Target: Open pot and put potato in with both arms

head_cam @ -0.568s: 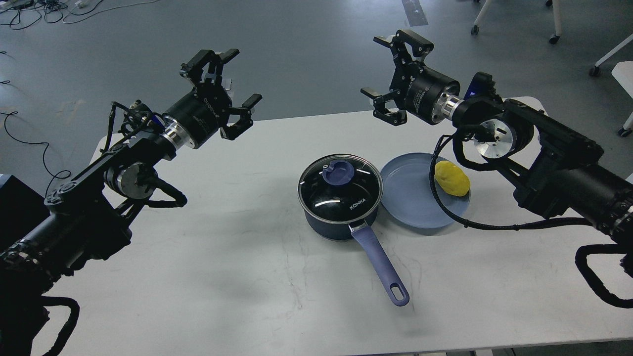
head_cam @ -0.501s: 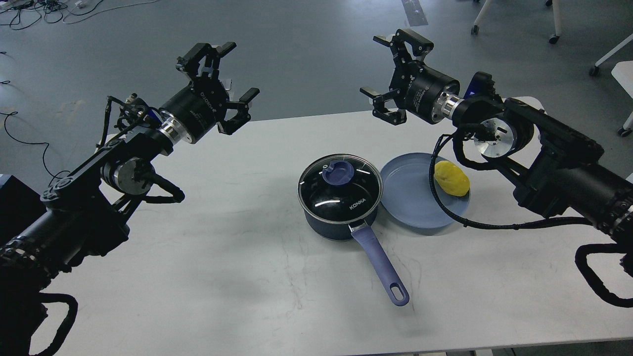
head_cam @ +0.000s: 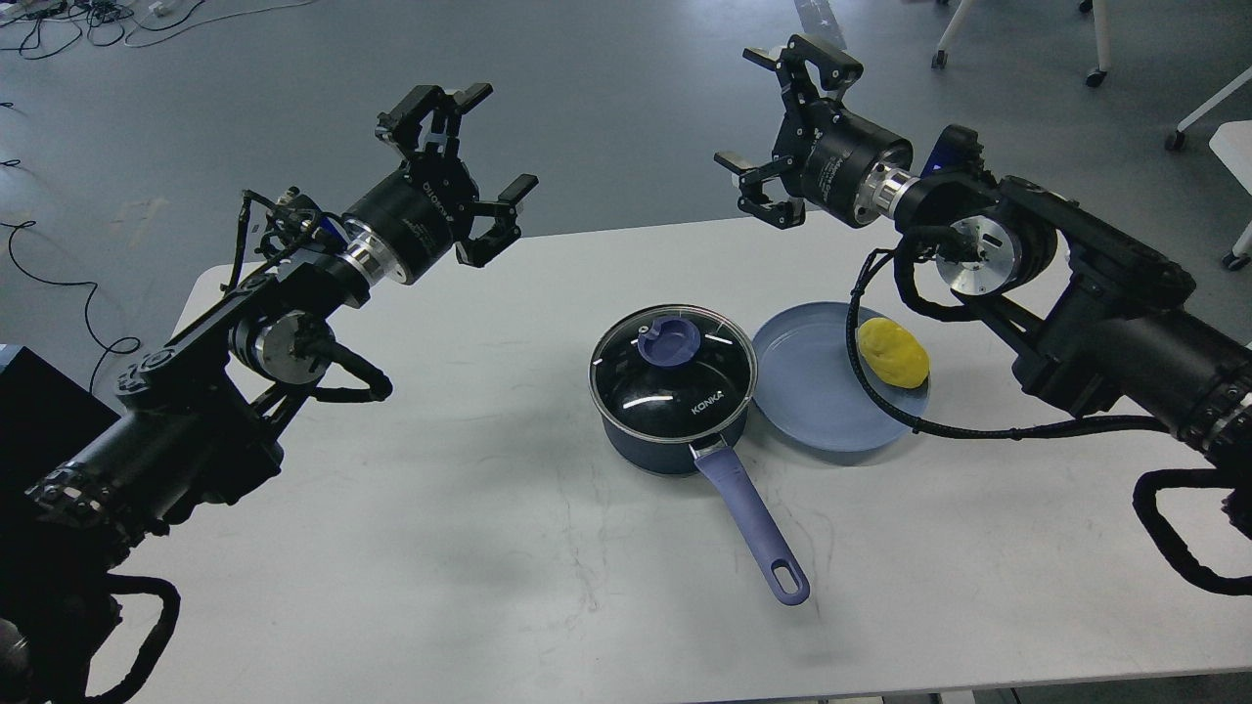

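Observation:
A dark blue pot (head_cam: 673, 430) stands mid-table with its glass lid (head_cam: 672, 372) on; the lid has a blue knob (head_cam: 667, 339). The pot's purple handle (head_cam: 753, 518) points toward the front. A yellow potato (head_cam: 892, 354) lies on the right side of a blue plate (head_cam: 812, 391) just right of the pot. My left gripper (head_cam: 469, 166) is open and empty, raised above the table's far left part. My right gripper (head_cam: 782, 132) is open and empty, raised above the far edge behind the plate.
The white table (head_cam: 489, 508) carries only the pot and plate. A black cable (head_cam: 910, 411) from my right arm hangs across the plate beside the potato. Chair legs (head_cam: 1095, 59) and floor cables (head_cam: 59, 284) lie beyond the table.

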Tool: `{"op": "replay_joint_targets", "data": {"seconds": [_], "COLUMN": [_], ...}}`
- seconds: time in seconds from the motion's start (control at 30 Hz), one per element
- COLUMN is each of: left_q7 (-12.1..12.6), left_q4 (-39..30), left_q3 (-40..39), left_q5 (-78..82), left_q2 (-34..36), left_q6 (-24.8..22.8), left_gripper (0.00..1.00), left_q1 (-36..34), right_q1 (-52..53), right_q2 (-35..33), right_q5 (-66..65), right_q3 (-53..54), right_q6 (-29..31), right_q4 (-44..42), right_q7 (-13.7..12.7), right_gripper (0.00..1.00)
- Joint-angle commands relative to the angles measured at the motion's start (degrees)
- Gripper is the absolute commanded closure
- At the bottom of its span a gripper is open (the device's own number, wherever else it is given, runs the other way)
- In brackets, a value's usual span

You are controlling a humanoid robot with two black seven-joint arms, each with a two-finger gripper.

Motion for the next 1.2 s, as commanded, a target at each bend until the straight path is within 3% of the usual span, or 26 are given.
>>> {"op": "replay_joint_targets", "data": {"seconds": [0.0, 1.17], "left_q7": [0.2, 0.2], "left_q4": [-0.1, -0.1], "left_q3": [-0.2, 0.5], "left_q5": [0.1, 0.9], "left_q2": [-0.2, -0.2], "left_q6": [0.0, 0.1], "left_gripper": [0.01, 0.01], "left_q1": [-0.2, -0.9], "right_q1": [0.0, 1.0], "right_q2": [0.0, 0.9], "right_q5": [0.0, -0.1], "right_q3": [0.0, -0.9], "right_q6": [0.0, -0.6], "right_q4": [0.0, 0.0], "right_q7": [-0.1, -0.1], "right_gripper": [0.0, 0.0]}}
